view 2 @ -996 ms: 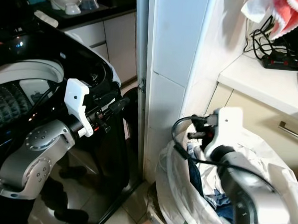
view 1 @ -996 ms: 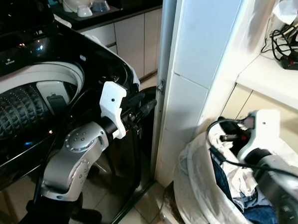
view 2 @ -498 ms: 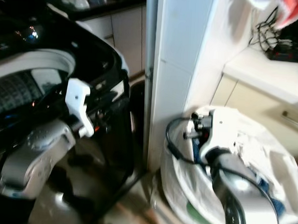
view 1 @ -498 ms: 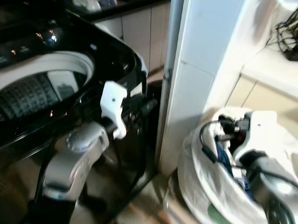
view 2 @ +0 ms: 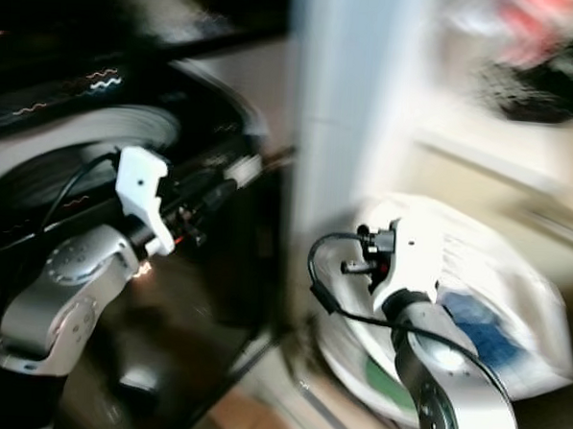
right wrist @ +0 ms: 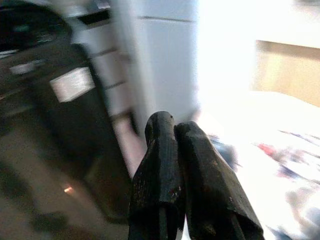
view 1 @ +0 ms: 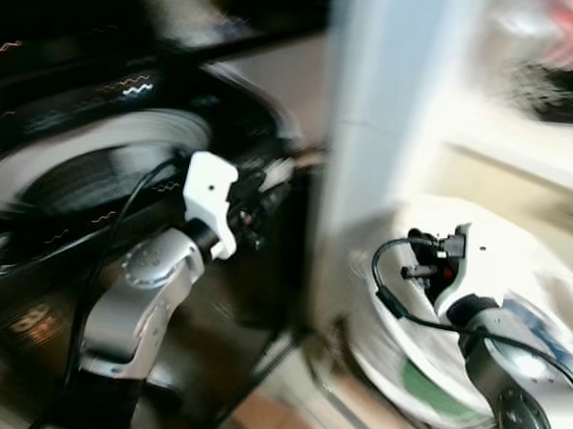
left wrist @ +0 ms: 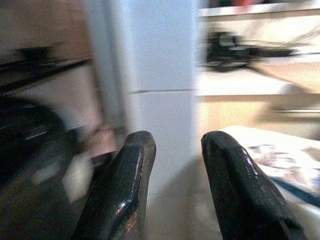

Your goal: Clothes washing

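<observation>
Right hand point(right wrist: 176, 145) closed, empty, above laundry bag point(view 2: 513, 284); left hand point(left wrist: 172, 150) open (view now blurred).

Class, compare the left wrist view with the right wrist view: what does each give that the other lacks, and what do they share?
Left wrist view: the left pincer, fingers apart, empty, and a counter carrying black cables. Right wrist view: the right pincer, shut on nothing, and the black washing machine with a white label. Shared, though blurred: the white pillar and the laundry bag.
</observation>
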{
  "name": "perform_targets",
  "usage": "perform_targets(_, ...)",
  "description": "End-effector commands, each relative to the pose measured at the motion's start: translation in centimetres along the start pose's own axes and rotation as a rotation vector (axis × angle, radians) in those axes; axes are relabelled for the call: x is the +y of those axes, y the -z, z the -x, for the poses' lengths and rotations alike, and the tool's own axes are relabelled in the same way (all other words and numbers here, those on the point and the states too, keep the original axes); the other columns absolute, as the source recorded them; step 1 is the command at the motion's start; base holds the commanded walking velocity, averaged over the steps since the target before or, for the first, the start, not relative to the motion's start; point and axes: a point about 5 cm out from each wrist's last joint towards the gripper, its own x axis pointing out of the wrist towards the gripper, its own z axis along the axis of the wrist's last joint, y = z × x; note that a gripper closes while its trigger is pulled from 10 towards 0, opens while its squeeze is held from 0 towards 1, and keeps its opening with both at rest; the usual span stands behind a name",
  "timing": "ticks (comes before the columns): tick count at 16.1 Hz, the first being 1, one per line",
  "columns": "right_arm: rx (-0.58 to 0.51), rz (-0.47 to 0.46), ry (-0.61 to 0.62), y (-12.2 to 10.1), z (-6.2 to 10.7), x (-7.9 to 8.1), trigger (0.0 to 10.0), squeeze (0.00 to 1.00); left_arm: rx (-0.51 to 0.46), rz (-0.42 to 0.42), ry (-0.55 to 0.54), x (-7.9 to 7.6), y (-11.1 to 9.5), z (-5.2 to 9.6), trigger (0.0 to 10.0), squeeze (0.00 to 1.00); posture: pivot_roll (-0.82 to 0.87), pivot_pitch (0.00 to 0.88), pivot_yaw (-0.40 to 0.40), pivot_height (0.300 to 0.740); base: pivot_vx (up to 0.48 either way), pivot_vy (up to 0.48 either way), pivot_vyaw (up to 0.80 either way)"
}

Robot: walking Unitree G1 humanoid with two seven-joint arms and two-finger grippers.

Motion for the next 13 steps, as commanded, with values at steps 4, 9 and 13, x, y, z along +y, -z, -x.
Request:
perform_targets(4,0.014,-0.026,0.019,0.2,0.3,-0.2,10.0,0.0,0.007,-0.013,0.015,-0.4,0.3,-0.2,10.0,0.0,-0.14,0.0,0.059,0.74,0.0,0.0,-0.78)
perform_targets(9,-0.003,0.037,-0.035,-0.3,-0.2,0.2,10.0,0.0,-0.018,0.003,-0.068,0.4,0.4,-0.2,10.0,0.0,-0.14,0.0,0.056,0.74,0.0,0.0,-0.32)
perform_targets(13,0.037,0.145,-0.103,0.1,-0.5,0.7,10.0,0.0,0.01,0.047,-0.106,0.4,1.4,1.1,10.0,0.0,-0.12,0.0,0.026,0.74,0.275,0.0,0.37)
